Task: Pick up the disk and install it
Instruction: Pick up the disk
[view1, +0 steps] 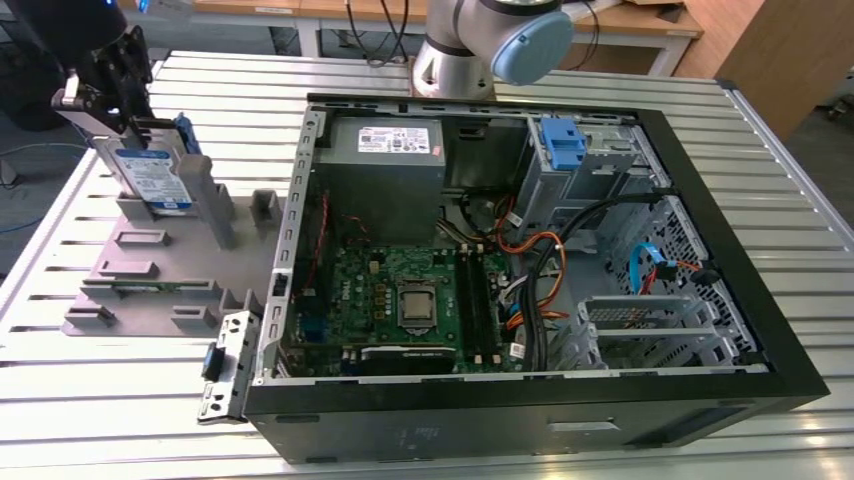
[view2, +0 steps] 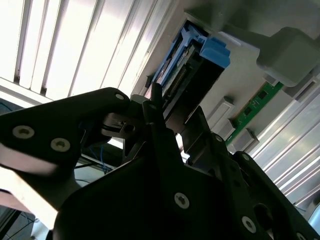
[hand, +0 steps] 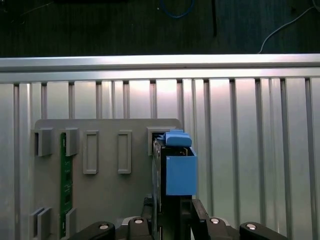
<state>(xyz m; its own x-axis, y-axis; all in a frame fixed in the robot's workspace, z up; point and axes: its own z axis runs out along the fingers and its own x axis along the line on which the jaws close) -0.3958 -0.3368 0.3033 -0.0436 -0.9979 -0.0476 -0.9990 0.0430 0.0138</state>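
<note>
Exterior view: disk (view1: 154, 180) upright at grey fixture (view1: 154, 272), beside open computer case (view1: 534, 412).

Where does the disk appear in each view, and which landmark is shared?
Exterior view: disk upright on the exterior view's left.
Second wrist view: disk just beyond the hand.
First wrist view: disk edge-on, beyond the hand.
Shared landmark: the grey fixture plate.

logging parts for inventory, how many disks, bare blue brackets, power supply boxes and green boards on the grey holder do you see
disk: 1
bare blue bracket: 1
power supply box: 1
green board on the grey holder: 1
total: 4
</note>
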